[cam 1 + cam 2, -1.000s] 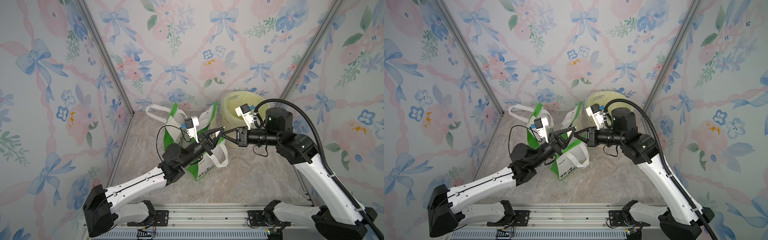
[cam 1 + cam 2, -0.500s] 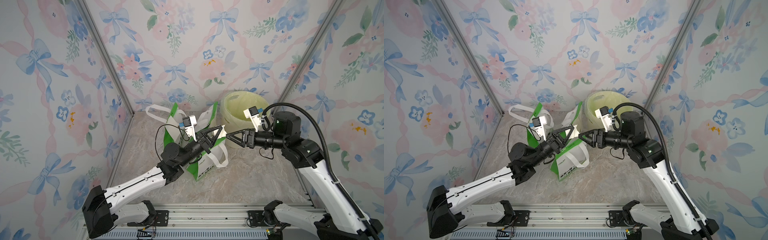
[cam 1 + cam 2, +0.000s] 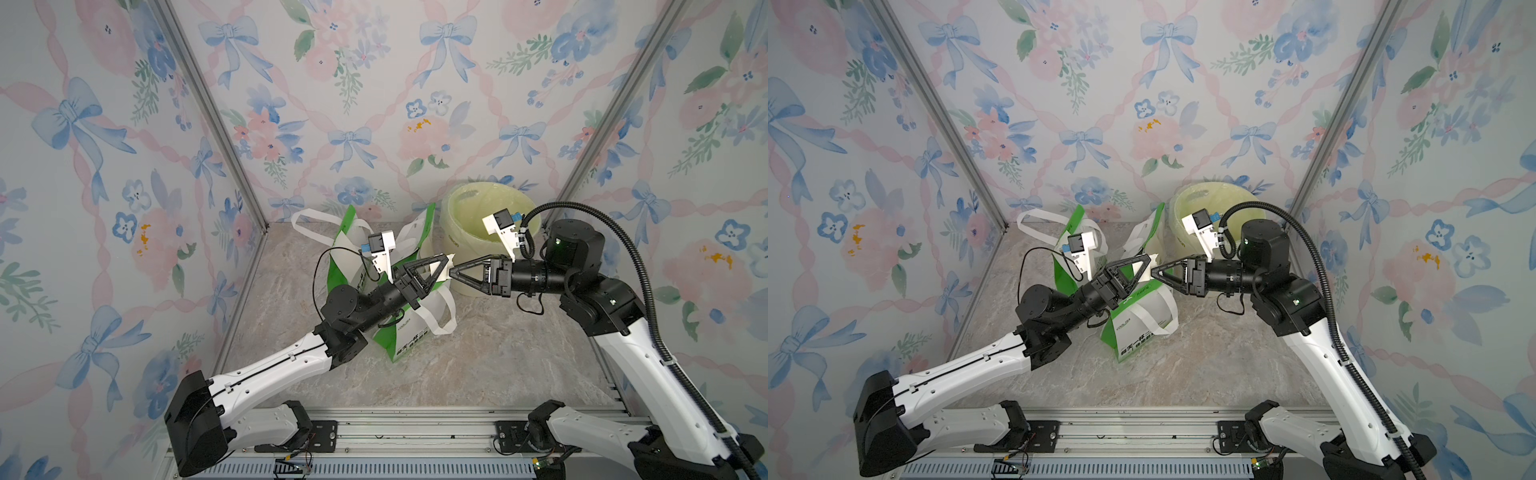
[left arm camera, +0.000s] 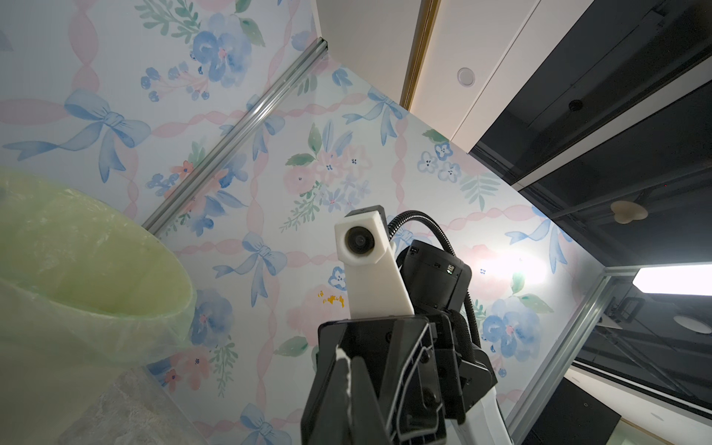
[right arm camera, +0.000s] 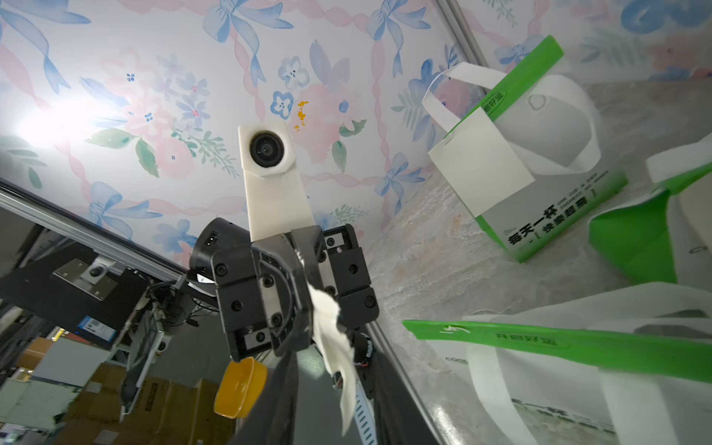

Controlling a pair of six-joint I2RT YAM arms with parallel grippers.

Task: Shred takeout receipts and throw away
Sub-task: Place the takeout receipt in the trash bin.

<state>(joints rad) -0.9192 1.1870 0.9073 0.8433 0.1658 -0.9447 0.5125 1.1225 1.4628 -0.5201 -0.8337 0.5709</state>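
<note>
White receipt scrap (image 5: 329, 318) clamped in left tool (image 3: 445, 262); right tool (image 3: 454, 273) facing, closure unclear.

每天一杯 printed on far bag (image 5: 539, 227), 开启好运 on near bag's green rim (image 5: 528, 341)

A marble-patterned bench (image 3: 498, 357) sits between walls (image 3: 374, 83) papered with blue bows and pink flowers. Three green-and-white bags with white loop handles stand on its rear half: one bag (image 3: 347, 239) toward the back-left corner, a second bag (image 3: 415, 232) near the middle of the back edge, and a third bag (image 3: 409, 343) nearer the centre, dark print on its side. A pale yellow-green bin (image 3: 465, 216), lined with thin plastic film, stands in the back-right corner. A metal rail (image 3: 415, 434) runs along the front edge. The right wrist view shows a yellow bowl (image 5: 240, 389) outside the walls.
</note>
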